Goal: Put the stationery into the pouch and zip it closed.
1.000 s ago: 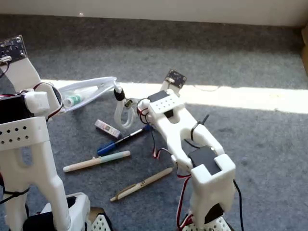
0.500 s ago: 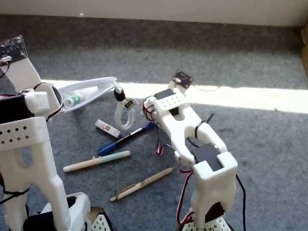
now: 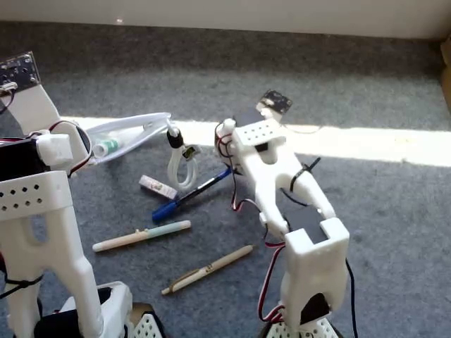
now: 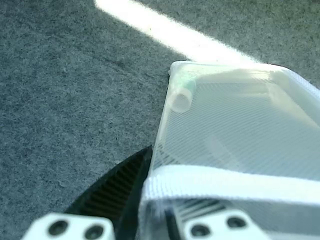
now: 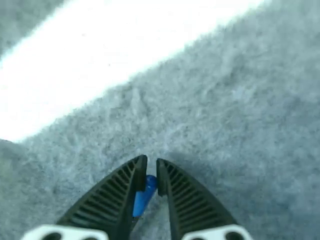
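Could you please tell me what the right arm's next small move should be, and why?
Probably lift the blue pen and carry it toward the translucent white pouch: the right tool is shut on the pen's end, while the pouch lies apart.

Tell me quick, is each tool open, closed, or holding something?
Left tool: closed, holding the pouch.
Right tool: closed, holding the blue pen.

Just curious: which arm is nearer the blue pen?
Right: the right arm has its jaws shut on the blue pen; the left arm holds the pouch, apart from it.
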Robot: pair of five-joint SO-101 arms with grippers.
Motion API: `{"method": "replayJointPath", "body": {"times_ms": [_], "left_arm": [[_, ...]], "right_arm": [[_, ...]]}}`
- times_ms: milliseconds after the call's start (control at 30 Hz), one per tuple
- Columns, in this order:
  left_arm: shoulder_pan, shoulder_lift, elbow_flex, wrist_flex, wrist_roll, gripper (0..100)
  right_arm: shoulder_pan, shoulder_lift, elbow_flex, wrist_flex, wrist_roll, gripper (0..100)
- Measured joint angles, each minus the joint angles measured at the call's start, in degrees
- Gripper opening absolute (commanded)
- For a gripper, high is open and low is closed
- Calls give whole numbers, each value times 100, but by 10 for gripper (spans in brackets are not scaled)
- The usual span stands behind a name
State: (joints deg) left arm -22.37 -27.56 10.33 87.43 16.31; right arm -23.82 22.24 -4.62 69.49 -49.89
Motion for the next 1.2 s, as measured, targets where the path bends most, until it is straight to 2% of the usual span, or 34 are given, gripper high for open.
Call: {"method": "replayJointPath", "body": {"times_ms": [267,433,667,967,1200], "left_arm": [[0,0,0,0,0,7],[0,0,0,0,0,7],[0,0,0,0,0,7],[0,0,0,0,0,7],[0,0,0,0,0,7]], "right_arm": [[756,0,-167,114,1011,11],[923,0,-343,220,1222,157],[862,-9,-659,870,1231,176],[413,35,-659,545,695,176],[237,897,-589,413,387,150]]}}
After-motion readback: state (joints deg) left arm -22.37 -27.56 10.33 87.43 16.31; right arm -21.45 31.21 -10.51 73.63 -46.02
